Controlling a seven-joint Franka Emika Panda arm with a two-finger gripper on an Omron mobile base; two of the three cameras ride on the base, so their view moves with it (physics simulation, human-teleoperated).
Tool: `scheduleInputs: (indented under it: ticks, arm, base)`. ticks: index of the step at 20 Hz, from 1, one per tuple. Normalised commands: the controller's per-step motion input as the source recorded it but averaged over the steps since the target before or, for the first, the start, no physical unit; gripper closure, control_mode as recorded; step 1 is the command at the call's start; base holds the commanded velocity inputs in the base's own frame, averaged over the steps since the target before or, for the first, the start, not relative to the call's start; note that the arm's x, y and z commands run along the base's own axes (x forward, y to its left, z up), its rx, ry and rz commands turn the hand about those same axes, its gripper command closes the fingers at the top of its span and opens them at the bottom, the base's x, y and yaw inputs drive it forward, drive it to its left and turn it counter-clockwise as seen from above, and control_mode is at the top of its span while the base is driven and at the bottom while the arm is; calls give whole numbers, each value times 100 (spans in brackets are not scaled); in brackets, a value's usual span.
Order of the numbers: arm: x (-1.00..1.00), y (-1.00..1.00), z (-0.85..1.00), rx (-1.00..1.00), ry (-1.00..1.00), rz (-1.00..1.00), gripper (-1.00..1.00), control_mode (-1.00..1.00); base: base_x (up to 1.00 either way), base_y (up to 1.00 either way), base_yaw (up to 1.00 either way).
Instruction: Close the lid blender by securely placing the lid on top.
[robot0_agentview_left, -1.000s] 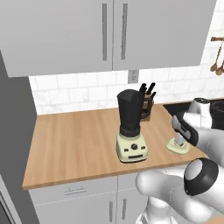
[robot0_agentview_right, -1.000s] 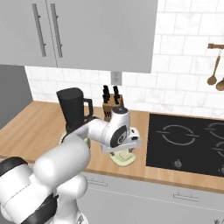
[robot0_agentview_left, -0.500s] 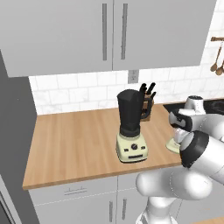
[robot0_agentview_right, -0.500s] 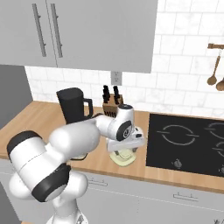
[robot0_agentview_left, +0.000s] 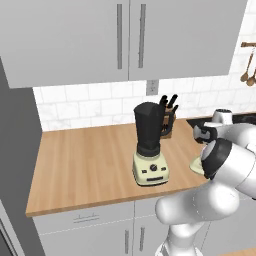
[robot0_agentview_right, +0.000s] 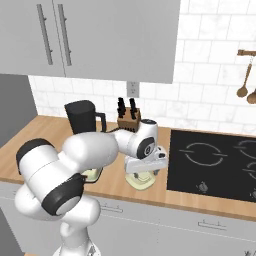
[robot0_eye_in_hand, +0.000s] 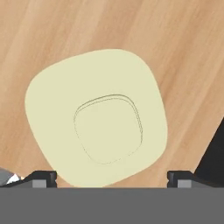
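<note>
Lid (robot0_eye_in_hand: 96, 129) lies flat on the counter (robot0_eye_in_hand: 183, 48) right of the blender (robot0_agentview_left: 150, 144); my gripper (robot0_eye_in_hand: 111, 177) hovers above it, wide open and empty. Next, I descend and pinch its raised knob.

Two base views flank the counter (robot0_agentview_left: 90, 165) — hand view looks down, close.

Glossy white rounded arm, dark joints

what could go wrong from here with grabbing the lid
The lid lies flat on the counter and spans nearly the whole gap of the open pincer, so the fingertips may land on its rim instead of straddling it. The hob edge sits close beside it; a nudge could slide the lid there.
</note>
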Motion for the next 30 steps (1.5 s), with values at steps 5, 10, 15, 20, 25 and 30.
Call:
scheduleInputs:
  ticks: [5, 10, 15, 20, 25, 30]
  arm:
    - [-8, 10, -1, 0, 0, 0, -100, -100]
    - [0, 20, 0, 0, 0, 0, -100, -100]
    - [0, 9, -8, 0, 0, 0, -100, -100]
    - [5, 0, -16, 0, 0, 0, -100, -100]
    - [16, 1, -5, 0, 0, 0, -100, -100]
    - [20, 0, 0, 0, -2, 0, -100, -100]
  base:
    - [0, 0, 0]
    - [0, 0, 0]
    - [0, 0, 0]
    - [0, 0, 0]
    - [0, 0, 0]
    - [0, 0, 0]
